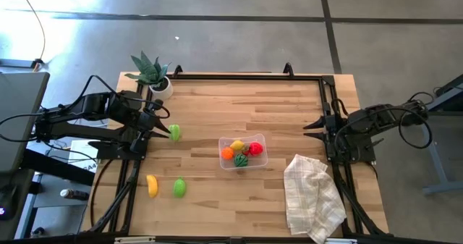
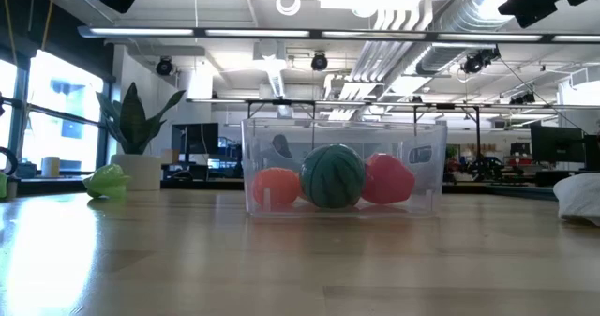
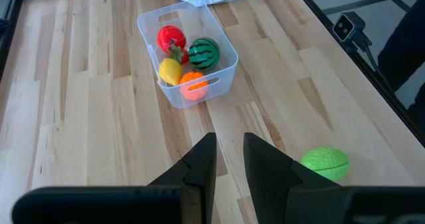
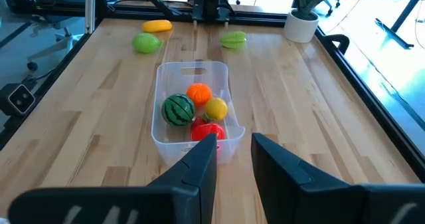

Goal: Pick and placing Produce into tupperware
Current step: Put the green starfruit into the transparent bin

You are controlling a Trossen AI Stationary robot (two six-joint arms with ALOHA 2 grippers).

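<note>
The clear tupperware point(image 1: 243, 151) point(image 2: 342, 171) point(image 3: 189, 48) point(image 4: 192, 111) stands mid-table and holds a lemon point(image 1: 236, 145), an orange point(image 1: 227, 153), a striped watermelon point(image 1: 241, 160) and a red pepper point(image 1: 255, 148). A green piece point(image 1: 174, 132) point(image 3: 325, 164) lies on the table just off my left gripper point(image 1: 160, 128) point(image 3: 229, 147), which is open and touches nothing. A banana point(image 1: 152, 185) and another green piece point(image 1: 179, 187) lie near the near-left corner. My right gripper point(image 1: 311, 125) point(image 4: 234, 144) waits open at the right edge.
A spiky potted plant point(image 1: 152, 76) point(image 2: 136, 133) stands at the far-left corner. A white checked cloth point(image 1: 312, 197) lies crumpled near the near-right corner. A black frame point(image 1: 246, 76) runs along the table's edges. Bare wood lies between the tupperware and the far edge.
</note>
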